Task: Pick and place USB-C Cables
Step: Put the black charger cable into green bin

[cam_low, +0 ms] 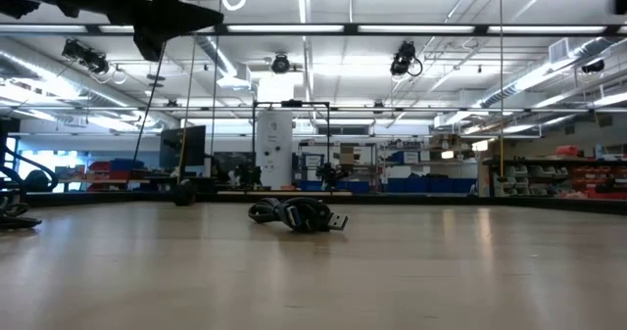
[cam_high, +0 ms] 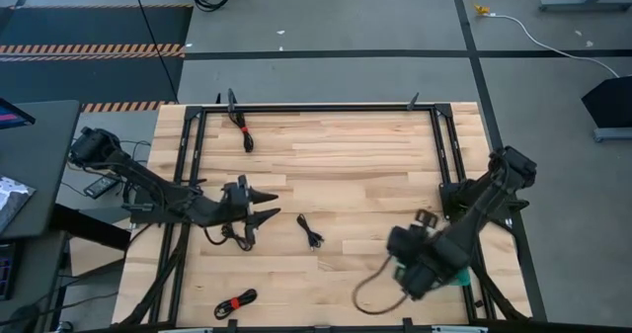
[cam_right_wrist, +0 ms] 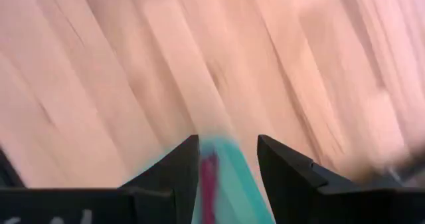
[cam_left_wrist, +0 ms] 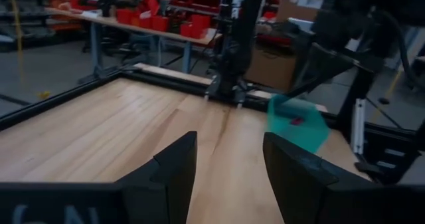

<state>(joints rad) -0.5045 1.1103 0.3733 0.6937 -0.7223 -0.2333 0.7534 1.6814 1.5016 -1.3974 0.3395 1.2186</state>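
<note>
Teal tray [cam_high: 462, 280] sits lower right beneath the right gripper [cam_right_wrist: 228, 159], fingers spread. 4 USB-C cables [cam_high: 311, 231] lie scattered left and centre; left gripper [cam_high: 265, 204] spread beside 1.

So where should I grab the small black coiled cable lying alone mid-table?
Grip the small black coiled cable across its narrow middle, coming straight down. It lies flat and elongated on the wooden table, with open space around it; the left gripper is nearest.

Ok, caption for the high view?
Left gripper open over a cable bundle; right gripper above the teal tray; three cables remain scattered.
</note>
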